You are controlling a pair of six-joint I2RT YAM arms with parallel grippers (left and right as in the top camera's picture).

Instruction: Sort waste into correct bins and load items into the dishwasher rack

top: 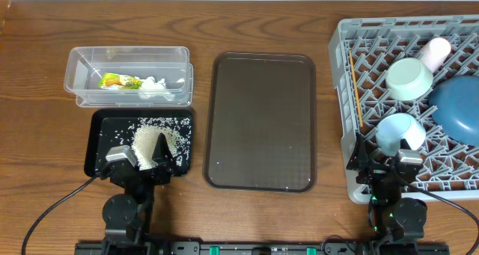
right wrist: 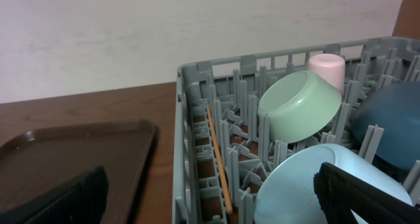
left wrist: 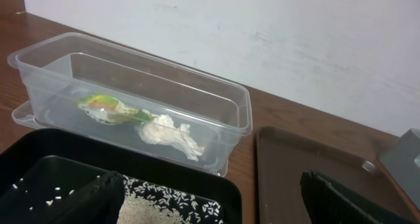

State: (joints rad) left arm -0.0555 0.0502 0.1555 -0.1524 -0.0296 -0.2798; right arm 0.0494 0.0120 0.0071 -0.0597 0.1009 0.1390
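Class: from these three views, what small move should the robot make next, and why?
Probably none beyond parking both arms. Rice lies in the black tray, wrapper and tissue in the clear tub, and the blue dish, bowls, cup and stick are in the rack. The left gripper and right gripper are open and hold nothing.

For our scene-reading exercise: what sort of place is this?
Probably a robot dish-clearing test bench: a grey plastic pegged dishwasher rack and a clear rectangular plastic waste tub on a wooden table.
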